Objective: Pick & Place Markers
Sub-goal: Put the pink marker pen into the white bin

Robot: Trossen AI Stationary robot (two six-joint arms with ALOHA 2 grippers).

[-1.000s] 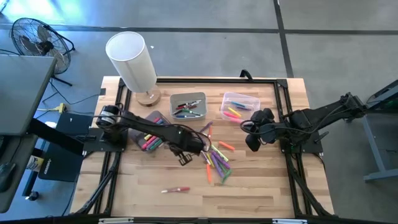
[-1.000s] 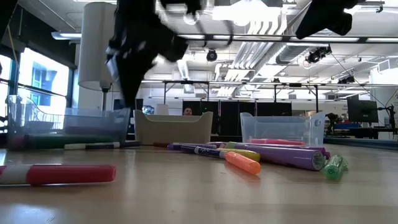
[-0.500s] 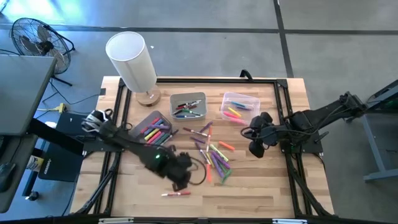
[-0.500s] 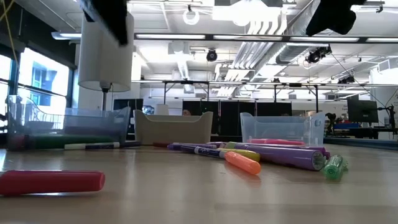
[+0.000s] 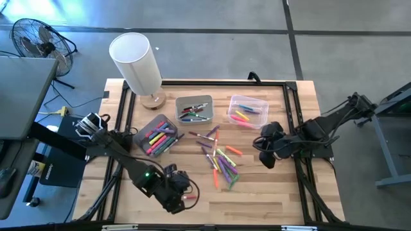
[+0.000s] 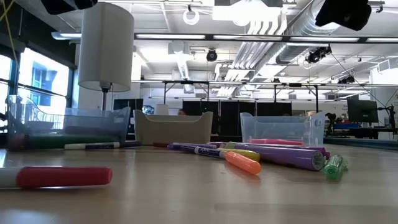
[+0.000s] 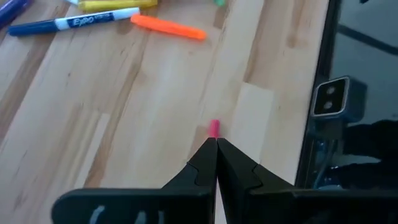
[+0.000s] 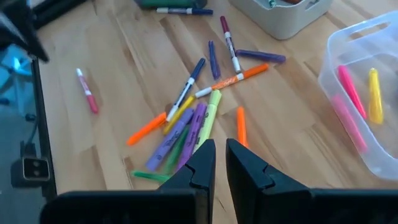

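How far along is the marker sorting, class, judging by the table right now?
Partly done: markers already lie in the dark tray, grey bin and clear bin. In hand: the left claw is over the lone pink marker, fingers together, not gripping it. Left: the loose pile. The right claw waits beside the pile.
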